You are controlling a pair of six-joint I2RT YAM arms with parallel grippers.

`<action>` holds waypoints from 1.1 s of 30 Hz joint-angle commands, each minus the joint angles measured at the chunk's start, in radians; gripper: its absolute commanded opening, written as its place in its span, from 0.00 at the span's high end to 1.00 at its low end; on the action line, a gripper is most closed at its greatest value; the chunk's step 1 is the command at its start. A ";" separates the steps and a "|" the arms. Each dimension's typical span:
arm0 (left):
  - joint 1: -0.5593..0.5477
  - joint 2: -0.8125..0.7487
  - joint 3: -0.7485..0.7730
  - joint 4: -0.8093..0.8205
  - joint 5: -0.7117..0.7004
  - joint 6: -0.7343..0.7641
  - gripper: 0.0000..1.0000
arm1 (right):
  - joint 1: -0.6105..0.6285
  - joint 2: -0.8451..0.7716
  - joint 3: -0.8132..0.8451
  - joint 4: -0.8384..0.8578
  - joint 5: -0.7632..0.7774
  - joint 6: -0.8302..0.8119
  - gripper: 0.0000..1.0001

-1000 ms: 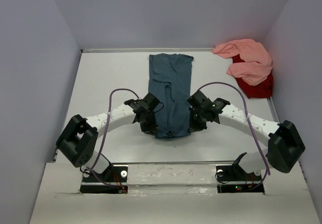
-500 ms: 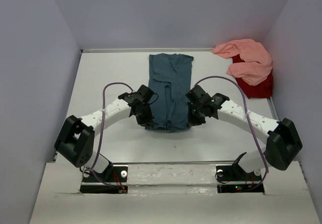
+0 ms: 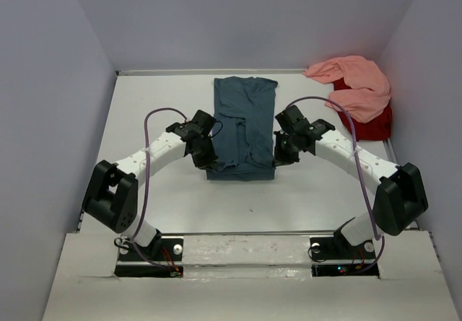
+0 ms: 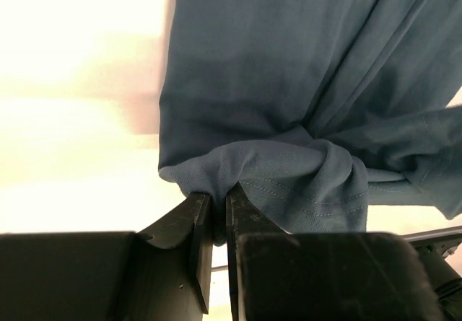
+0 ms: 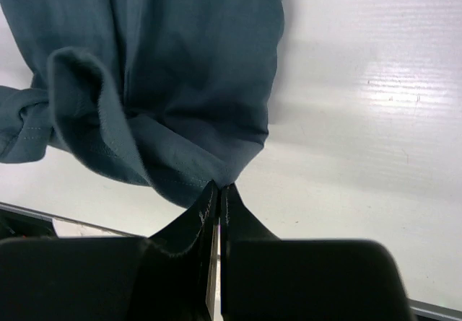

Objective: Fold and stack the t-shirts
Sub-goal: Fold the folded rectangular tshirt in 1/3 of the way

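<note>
Table (image 3: 144, 119) laid lengthwise at centre with teal shirt (image 3: 244, 119), pink shirt (image 3: 357, 86) heaped on red shirt (image 3: 372, 128) at far right corner, teal shirt's near hem corners pinched tight by left gripper (image 4: 216, 198) and right gripper (image 5: 219, 191)

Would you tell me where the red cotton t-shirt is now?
In the top view, the red cotton t-shirt lies far right, partly under the salmon pink t-shirt.
</note>
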 commanded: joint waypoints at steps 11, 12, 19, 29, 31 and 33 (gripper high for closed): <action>0.052 0.114 0.164 -0.033 -0.033 0.082 0.81 | -0.076 0.102 0.151 0.016 -0.072 -0.132 1.00; 0.058 0.120 0.171 -0.032 -0.032 0.087 0.81 | -0.076 0.108 0.157 0.016 -0.075 -0.137 1.00; 0.085 0.183 0.248 -0.049 -0.033 0.119 0.81 | -0.106 0.172 0.232 0.013 -0.101 -0.174 1.00; 0.113 0.266 0.339 -0.062 -0.028 0.148 0.81 | -0.145 0.245 0.326 -0.010 -0.127 -0.218 1.00; 0.116 0.286 0.372 -0.073 -0.030 0.156 0.81 | -0.145 0.254 0.348 -0.016 -0.130 -0.226 1.00; 0.119 0.303 0.408 -0.085 -0.036 0.164 0.81 | -0.155 0.268 0.366 -0.022 -0.133 -0.233 1.00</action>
